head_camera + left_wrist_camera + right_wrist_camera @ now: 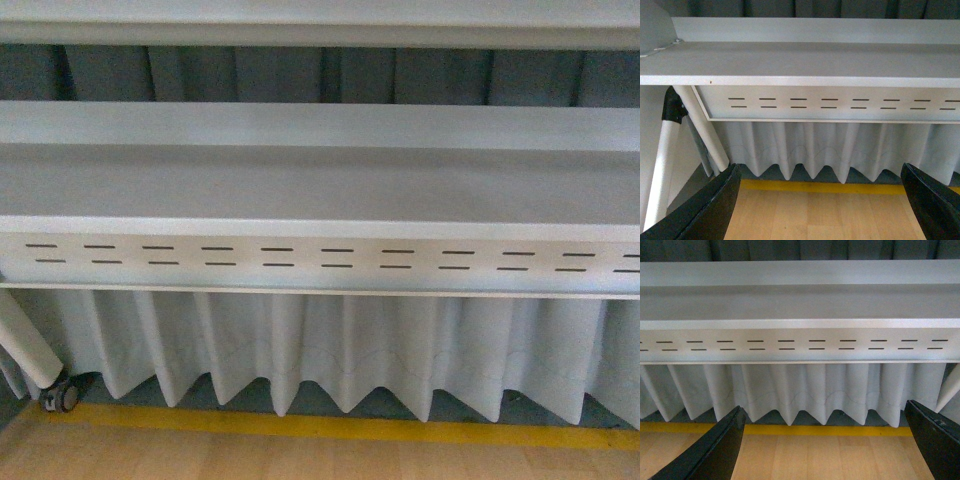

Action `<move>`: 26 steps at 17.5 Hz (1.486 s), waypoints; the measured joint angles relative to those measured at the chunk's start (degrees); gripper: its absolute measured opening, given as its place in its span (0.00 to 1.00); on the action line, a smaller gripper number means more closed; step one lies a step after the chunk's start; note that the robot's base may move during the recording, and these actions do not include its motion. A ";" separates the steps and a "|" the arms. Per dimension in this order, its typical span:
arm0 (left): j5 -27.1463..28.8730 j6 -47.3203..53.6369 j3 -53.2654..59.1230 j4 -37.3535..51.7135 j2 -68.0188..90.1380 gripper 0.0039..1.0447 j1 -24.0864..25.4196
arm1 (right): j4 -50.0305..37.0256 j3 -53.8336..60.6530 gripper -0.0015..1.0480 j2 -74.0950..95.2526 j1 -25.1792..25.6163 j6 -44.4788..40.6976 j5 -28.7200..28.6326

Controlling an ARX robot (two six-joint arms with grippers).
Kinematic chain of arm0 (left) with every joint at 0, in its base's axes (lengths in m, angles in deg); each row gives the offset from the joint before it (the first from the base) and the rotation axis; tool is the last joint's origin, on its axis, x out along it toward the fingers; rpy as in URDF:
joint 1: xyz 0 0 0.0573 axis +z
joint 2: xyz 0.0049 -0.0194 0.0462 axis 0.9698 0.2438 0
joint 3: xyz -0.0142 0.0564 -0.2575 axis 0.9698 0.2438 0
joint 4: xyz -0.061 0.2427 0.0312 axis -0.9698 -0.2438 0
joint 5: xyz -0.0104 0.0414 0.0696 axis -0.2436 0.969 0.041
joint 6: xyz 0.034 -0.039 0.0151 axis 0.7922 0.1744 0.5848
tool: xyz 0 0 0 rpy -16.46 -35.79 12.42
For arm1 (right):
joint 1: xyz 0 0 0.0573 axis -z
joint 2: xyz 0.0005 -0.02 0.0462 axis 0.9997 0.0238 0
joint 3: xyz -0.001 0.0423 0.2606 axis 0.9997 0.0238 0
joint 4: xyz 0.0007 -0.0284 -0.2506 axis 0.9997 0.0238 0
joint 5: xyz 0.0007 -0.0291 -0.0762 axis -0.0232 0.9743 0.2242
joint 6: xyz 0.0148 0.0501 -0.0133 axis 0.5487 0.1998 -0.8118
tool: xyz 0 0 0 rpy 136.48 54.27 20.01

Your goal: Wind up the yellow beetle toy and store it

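You won't see the yellow beetle toy in any view, so its bearing can't be judged: left hand point(819, 167) and right hand point(825, 406), both spread and empty, face the desk point(320, 190).

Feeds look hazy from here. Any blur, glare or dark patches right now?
Front view: soft, hazy, evenly lit, no glare; a shadow band lies across the shelf. Left wrist view: slotted panel sharper, left hand fingers near-black, featureless. Right wrist view: same for right hand.
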 joint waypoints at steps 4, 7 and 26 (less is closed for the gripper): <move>0.00 0.00 0.00 0.00 0.00 0.94 0.00 | 0.00 0.00 0.94 0.00 0.00 0.00 0.02; 0.00 0.00 0.00 0.00 0.00 0.94 0.00 | 0.00 0.00 0.94 0.00 0.00 0.00 0.00; 0.00 -0.02 0.00 -0.04 0.00 0.94 0.00 | 0.02 0.00 0.94 -0.04 0.00 0.00 0.07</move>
